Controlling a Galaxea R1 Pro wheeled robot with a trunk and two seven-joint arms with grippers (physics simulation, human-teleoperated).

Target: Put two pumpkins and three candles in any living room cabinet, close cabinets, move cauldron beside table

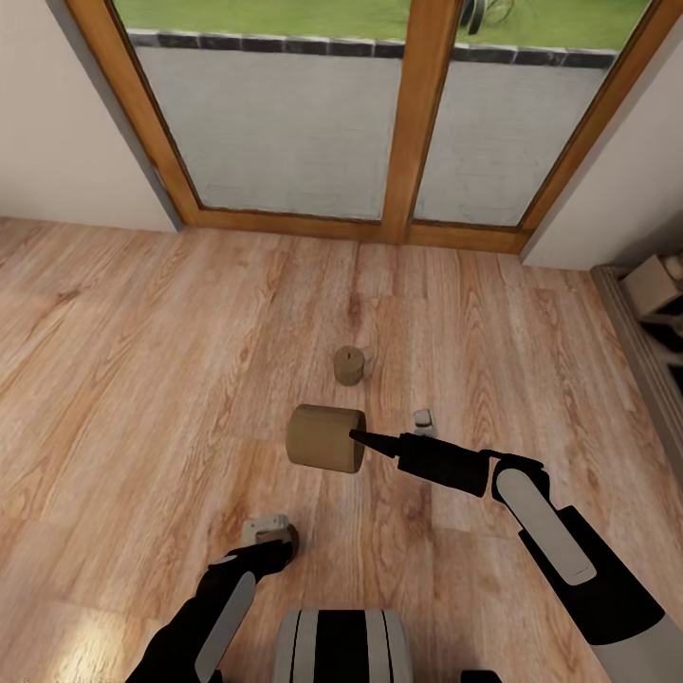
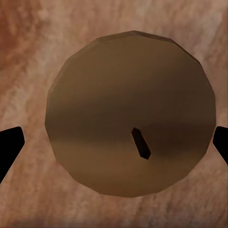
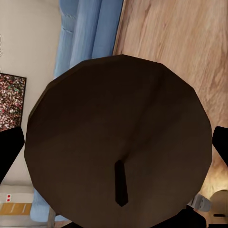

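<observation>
Wood floor (image 1: 142,379) by the glass doors means trouble if a round candle (image 1: 325,438), clamped sideways in the right gripper (image 1: 355,437), slips and rolls, or if the left gripper (image 1: 270,533), spread around a second candle (image 2: 130,114), knocks it over.

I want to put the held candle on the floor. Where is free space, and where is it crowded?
Bare floor lies wide at the left, between the glass door and the left gripper. It is crowded at the middle: a standing candle, the candle held by the right gripper, and a small grey object close together.
</observation>
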